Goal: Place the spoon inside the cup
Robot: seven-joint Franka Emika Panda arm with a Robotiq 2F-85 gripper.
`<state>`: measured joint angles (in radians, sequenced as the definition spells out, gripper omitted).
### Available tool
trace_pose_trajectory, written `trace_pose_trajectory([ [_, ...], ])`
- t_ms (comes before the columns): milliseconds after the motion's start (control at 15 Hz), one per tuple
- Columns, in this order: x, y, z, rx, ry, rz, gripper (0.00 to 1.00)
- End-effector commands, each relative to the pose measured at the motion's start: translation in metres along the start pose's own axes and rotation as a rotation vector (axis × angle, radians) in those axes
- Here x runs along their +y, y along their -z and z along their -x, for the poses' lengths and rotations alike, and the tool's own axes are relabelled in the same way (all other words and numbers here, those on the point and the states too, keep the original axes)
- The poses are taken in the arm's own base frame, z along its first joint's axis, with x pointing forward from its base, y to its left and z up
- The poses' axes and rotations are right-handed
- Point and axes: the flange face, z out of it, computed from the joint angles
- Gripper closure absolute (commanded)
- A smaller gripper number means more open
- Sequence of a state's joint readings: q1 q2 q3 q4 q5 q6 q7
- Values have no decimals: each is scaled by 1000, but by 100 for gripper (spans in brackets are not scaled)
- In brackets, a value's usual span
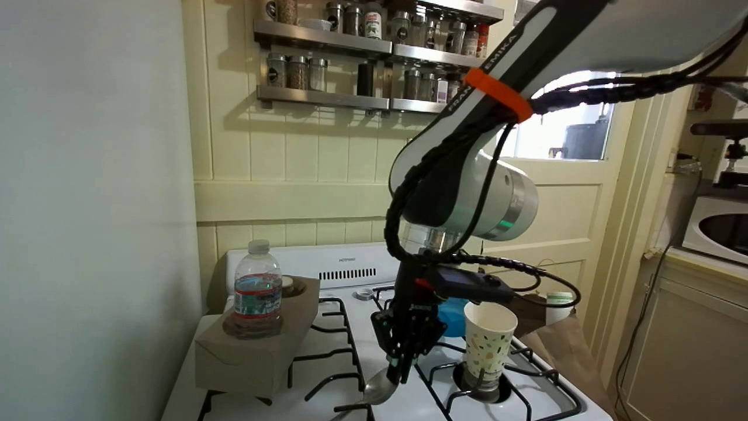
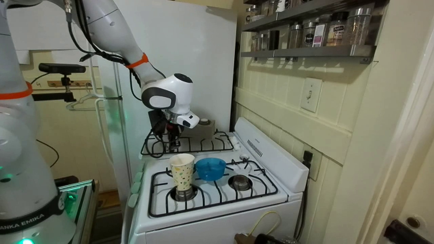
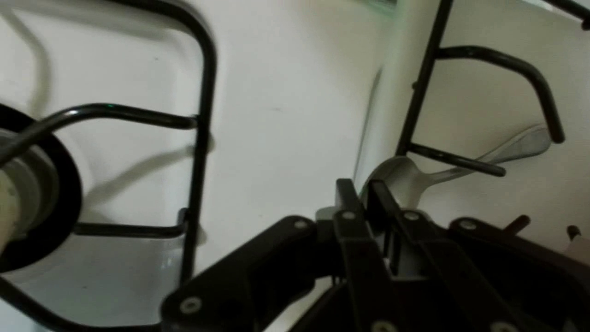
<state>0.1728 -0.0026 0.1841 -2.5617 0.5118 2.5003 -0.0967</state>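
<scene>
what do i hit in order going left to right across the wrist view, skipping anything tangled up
Paper cup (just a cream sliver at the edge) → gas burner → left-hand black grate's right side bar → metal spoon

Arm [image 2: 115, 32]: arched over the robot-side edge of the bench [image 1: 371, 345]
Wrist [image 2: 183, 96]: aimed down
Hand [image 3: 361, 185]: low, nearer that edge than the back one
Fingers [image 3: 346, 196]: close together, though I see a thin gap
</scene>
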Motion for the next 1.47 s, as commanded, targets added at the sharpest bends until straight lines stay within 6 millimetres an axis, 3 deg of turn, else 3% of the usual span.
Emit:
trace_pose_trajectory([
  [0,31,19,28,-9,-68,94,97],
  [400,67,53,38,89,-201,135,97],
  [867,72,83,55,120,-190,126,97],
  [1067,85,108,73,149,-178,95,97],
  [1200,91,137,63,177,-201,80,97],
  [1400,91,140,71,147,-152,48,97],
])
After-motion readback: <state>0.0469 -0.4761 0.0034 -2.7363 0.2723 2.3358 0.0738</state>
